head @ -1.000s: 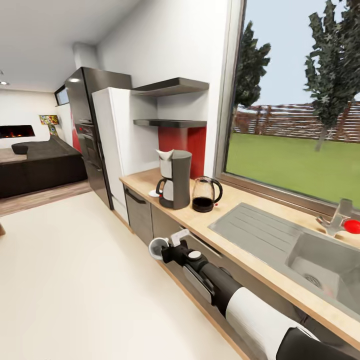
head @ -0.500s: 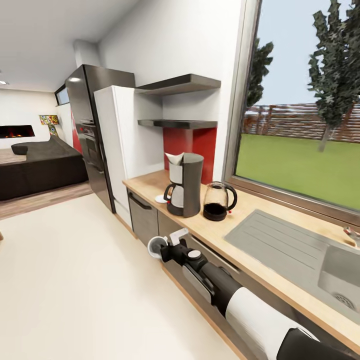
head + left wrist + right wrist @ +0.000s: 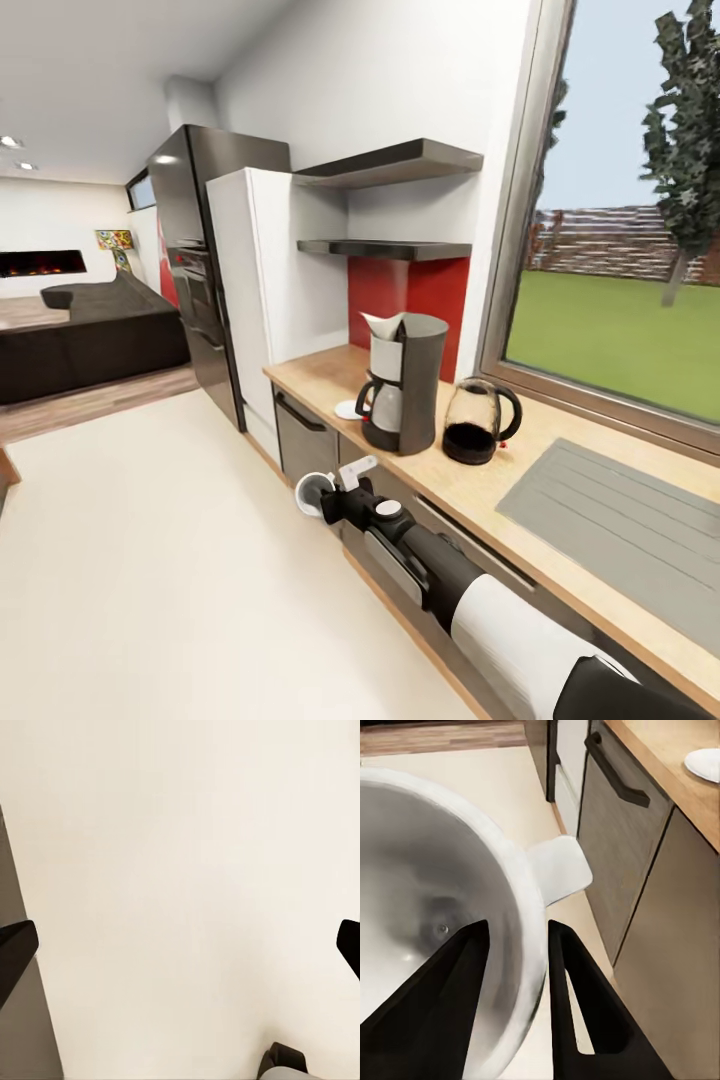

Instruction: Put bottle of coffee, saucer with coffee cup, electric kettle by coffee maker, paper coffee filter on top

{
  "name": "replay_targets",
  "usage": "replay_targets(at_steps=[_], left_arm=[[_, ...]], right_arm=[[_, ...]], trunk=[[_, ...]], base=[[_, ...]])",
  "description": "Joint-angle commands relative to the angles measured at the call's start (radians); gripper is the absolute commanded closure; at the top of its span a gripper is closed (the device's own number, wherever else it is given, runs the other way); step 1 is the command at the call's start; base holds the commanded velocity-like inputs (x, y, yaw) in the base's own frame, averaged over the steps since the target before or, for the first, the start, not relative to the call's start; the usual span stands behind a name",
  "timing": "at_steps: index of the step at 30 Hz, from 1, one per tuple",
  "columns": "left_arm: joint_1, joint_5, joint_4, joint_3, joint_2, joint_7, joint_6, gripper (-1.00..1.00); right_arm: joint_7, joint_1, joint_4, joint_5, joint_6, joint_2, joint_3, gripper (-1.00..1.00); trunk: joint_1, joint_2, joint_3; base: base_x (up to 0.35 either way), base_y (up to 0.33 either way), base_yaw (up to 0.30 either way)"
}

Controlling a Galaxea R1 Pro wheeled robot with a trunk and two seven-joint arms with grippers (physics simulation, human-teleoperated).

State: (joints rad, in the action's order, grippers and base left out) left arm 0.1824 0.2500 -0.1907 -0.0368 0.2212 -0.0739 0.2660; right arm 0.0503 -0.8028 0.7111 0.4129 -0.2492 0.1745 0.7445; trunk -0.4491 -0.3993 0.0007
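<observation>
Gripping the rim of the white coffee cup (image 3: 316, 494), the right gripper (image 3: 338, 497) hangs low in front of the cabinet fronts, its fingers (image 3: 577, 1005) pinching the cup wall. Beyond and above it on the worktop (image 3: 480, 490) stand the coffee maker (image 3: 405, 382), electric kettle (image 3: 479, 420) and saucer (image 3: 348, 409). The left gripper (image 3: 180, 945) is spread wide over bare floor.

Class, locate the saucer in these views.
In the head view the saucer lies on the wooden countertop, just left of the coffee maker, on the side away from the electric kettle.
</observation>
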Motion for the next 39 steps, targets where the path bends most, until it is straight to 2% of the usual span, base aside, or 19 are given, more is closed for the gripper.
replay_targets(at_steps=[1, 19, 39], left_arm=[[0.000, 0.000, 0.001, -0.003, 0.000, 0.000, 0.002, -1.00], [0.000, 0.000, 0.001, -0.007, 0.000, 0.000, 0.002, -1.00], [-0.003, 0.000, 0.000, -0.007, 0.000, 0.000, 0.002, -1.00]], right_arm=[[0.005, -0.001, 0.001, 0.007, -0.004, 0.000, 0.003, 1.00], [0.005, 0.001, 0.001, 0.007, -0.003, 0.000, 0.003, 1.00], [0.005, 0.001, 0.001, 0.007, -0.004, 0.000, 0.002, 1.00]], trunk=[[-0.001, -0.001, 0.000], [-0.001, -0.001, 0.001], [-0.001, -0.001, 0.021]], base=[[0.280, 0.202, 0.255], [0.280, 0.202, 0.276], [0.280, 0.205, 0.224]])
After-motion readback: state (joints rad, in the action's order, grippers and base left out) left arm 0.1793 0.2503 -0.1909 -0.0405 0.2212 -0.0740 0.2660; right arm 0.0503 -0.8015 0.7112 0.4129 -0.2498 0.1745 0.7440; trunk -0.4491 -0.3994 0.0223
